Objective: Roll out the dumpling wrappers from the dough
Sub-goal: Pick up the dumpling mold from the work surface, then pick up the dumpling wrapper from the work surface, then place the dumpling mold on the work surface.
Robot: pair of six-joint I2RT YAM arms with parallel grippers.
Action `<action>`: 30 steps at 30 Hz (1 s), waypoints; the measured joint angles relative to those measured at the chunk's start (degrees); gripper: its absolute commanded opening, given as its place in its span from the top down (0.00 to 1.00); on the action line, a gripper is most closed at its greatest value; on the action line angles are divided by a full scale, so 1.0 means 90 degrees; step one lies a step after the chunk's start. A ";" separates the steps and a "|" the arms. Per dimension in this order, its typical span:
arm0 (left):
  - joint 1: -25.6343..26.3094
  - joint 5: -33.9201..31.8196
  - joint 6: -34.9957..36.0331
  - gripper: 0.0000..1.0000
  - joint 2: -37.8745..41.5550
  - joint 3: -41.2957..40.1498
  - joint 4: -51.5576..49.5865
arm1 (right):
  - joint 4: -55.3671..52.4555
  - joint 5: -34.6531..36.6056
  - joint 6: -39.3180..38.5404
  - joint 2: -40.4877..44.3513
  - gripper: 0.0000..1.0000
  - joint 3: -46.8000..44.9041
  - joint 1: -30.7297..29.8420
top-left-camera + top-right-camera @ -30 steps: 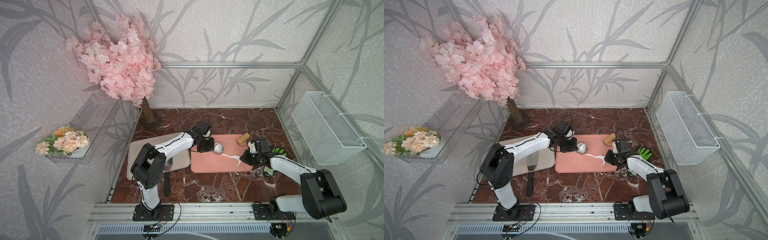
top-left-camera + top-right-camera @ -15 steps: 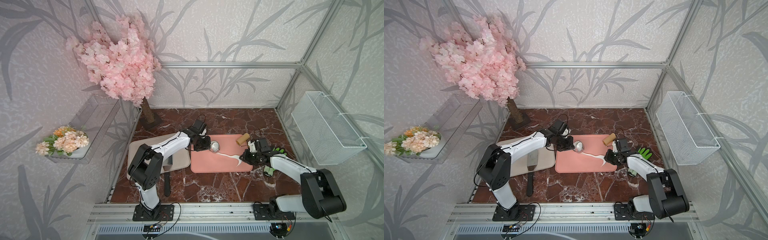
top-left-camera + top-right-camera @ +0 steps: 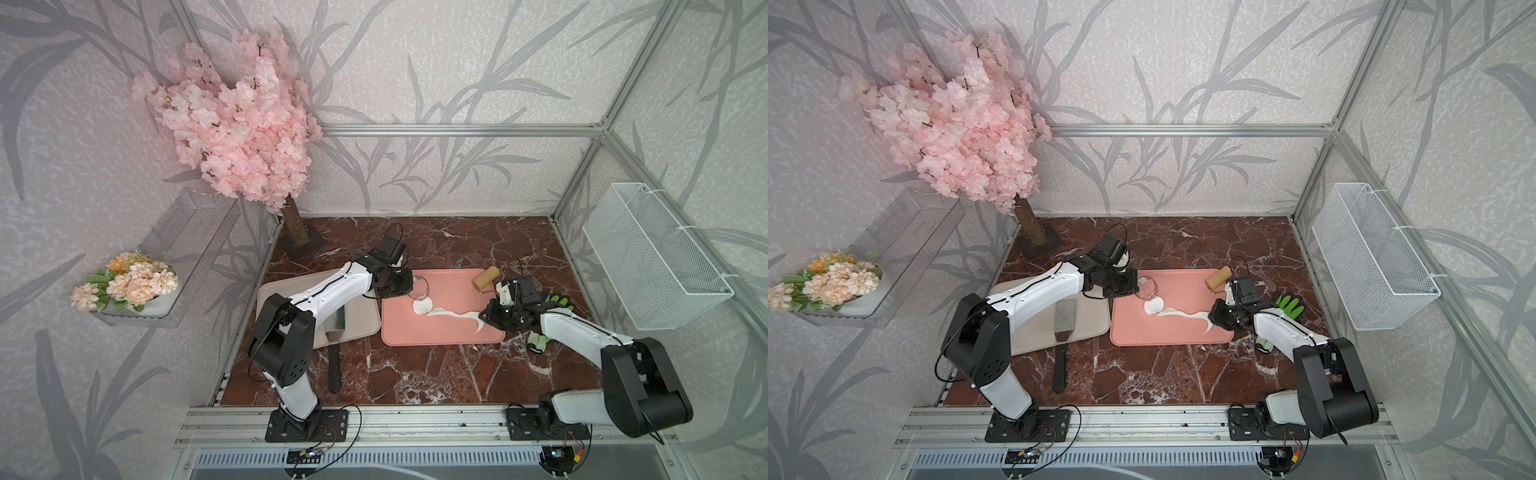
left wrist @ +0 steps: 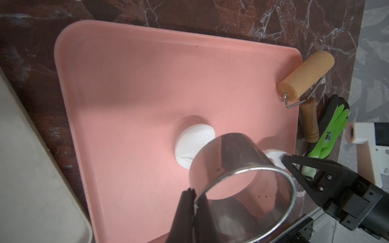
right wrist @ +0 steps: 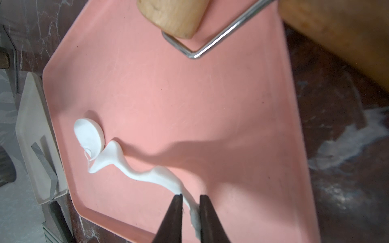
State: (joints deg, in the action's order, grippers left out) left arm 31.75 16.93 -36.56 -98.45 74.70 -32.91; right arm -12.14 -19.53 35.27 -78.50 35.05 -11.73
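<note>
A round white dumpling wrapper (image 3: 422, 306) (image 3: 1153, 306) (image 4: 194, 143) (image 5: 89, 136) lies flat on the pink mat (image 3: 440, 332). From its edge a ragged scrap of dough (image 3: 453, 313) (image 5: 151, 174) trails toward the mat's right side. My left gripper (image 3: 409, 286) (image 4: 194, 202) is shut on the rim of a metal ring cutter (image 3: 417, 288) (image 4: 242, 168), held tilted just left of and above the wrapper. My right gripper (image 3: 484, 318) (image 5: 190, 202) stands slightly open around the scrap's tail. The tail clings to one finger, with a gap at the other.
A tan wooden roller (image 3: 486, 279) (image 4: 306, 76) rests at the mat's far right corner, with a green glove (image 3: 557, 301) beside it. Left of the mat lies a beige tray (image 3: 361, 320) carrying a metal spatula. A white wire basket (image 3: 656, 266) hangs on the right wall.
The left gripper has carried the cutter leftward over the mat, uncovering the round wrapper. The right gripper's jaws have parted a little around the scrap; that arm has barely moved.
</note>
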 measured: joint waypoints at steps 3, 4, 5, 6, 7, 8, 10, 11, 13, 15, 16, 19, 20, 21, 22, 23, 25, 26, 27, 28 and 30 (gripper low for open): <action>0.0000 -0.0046 0.0019 1.00 0.0000 -0.0017 -0.0005 | -0.0019 0.0000 -0.0015 0.0000 0.86 0.0034 0.0000; 0.0000 -0.0061 0.0022 1.00 0.0000 -0.0034 -0.0005 | -0.0024 0.0002 -0.0019 0.0000 0.86 0.0046 0.0000; 0.0000 -0.0068 0.0022 1.00 0.0002 -0.0058 0.0000 | -0.0029 0.0000 -0.0027 0.0005 0.86 0.0053 0.0000; 0.0000 -0.0068 0.0022 1.00 0.0002 -0.0080 0.0000 | -0.0039 -0.0002 -0.0034 0.0012 0.85 0.0058 0.0000; 0.0000 -0.0068 0.0019 1.00 0.0002 -0.0107 0.0005 | -0.0070 -0.0002 -0.0046 0.0029 0.84 0.0066 0.0000; 0.0000 -0.0066 0.0019 1.00 0.0000 -0.0129 0.0005 | -0.0119 -0.0002 -0.0066 0.0049 0.84 0.0078 0.0000; 0.0000 -0.0053 0.0017 1.00 0.0000 -0.0177 0.0046 | -0.0189 -0.0005 -0.0095 0.0080 0.86 0.0102 0.0000; 0.0000 -0.0044 0.0012 1.00 0.0000 -0.0209 0.0078 | -0.0219 -0.0007 -0.0114 0.0104 0.86 0.0112 0.0000; 0.0000 -0.0034 -0.0002 1.00 -0.0015 -0.0253 0.0134 | -0.0279 -0.0005 -0.0126 0.0148 0.86 0.0138 0.0000; 0.0000 -0.0034 -0.0005 1.00 -0.0053 -0.0284 0.0197 | -0.0311 -0.0010 -0.0141 0.0192 0.86 0.0163 -0.0002; 0.0000 -0.0039 -0.0005 1.00 -0.0073 -0.0299 0.0204 | -0.0311 -0.0012 -0.0143 0.0199 0.86 0.0172 -0.0002; -0.0017 -0.0121 -0.0005 1.00 -0.0136 -0.0318 0.0206 | -0.0328 -0.0017 -0.0146 0.0202 0.86 0.0172 -0.0002; -0.0036 -0.0165 -0.0005 1.00 -0.0160 -0.0318 0.0211 | -0.0328 -0.0022 -0.0143 0.0202 0.86 0.0172 0.0000; -0.0049 -0.0211 -0.0002 1.00 -0.0194 -0.0318 0.0206 | -0.0328 -0.0024 -0.0143 0.0202 0.86 0.0172 -0.0002; -0.0066 -0.0253 -0.0002 1.00 -0.0238 -0.0318 0.0206 | -0.0325 -0.0024 -0.0143 0.0202 0.86 0.0172 -0.0002; -0.0090 -0.0287 0.0000 1.00 -0.0304 -0.0308 0.0197 | -0.0325 -0.0027 -0.0143 0.0202 0.86 0.0172 -0.0007; -0.0163 -0.0369 0.0010 1.00 -0.0508 -0.0248 0.0170 | -0.0323 -0.0027 -0.0141 0.0202 0.87 0.0172 -0.0024; -0.0185 -0.0413 0.0015 1.00 -0.0610 -0.0202 0.0153 | -0.0323 -0.0027 -0.0138 0.0202 0.87 0.0172 -0.0034; -0.0211 -0.0440 0.0022 1.00 -0.0733 -0.0143 0.0153 | -0.0323 -0.0029 -0.0138 0.0202 0.88 0.0172 -0.0036; -0.0226 -0.0483 0.0027 1.00 -0.0845 -0.0075 0.0136 | -0.0321 -0.0029 -0.0131 0.0202 0.93 0.0172 -0.0041; -0.0277 -0.0573 0.0056 1.00 -0.1008 0.0034 0.0134 | -0.0308 -0.0046 -0.0102 0.0202 0.98 0.0172 -0.0053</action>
State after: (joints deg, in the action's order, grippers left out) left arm 29.26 11.77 -36.05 -107.53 75.00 -31.70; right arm -14.92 -19.94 34.35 -76.69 36.60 -12.21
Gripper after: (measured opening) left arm 0.048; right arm 0.059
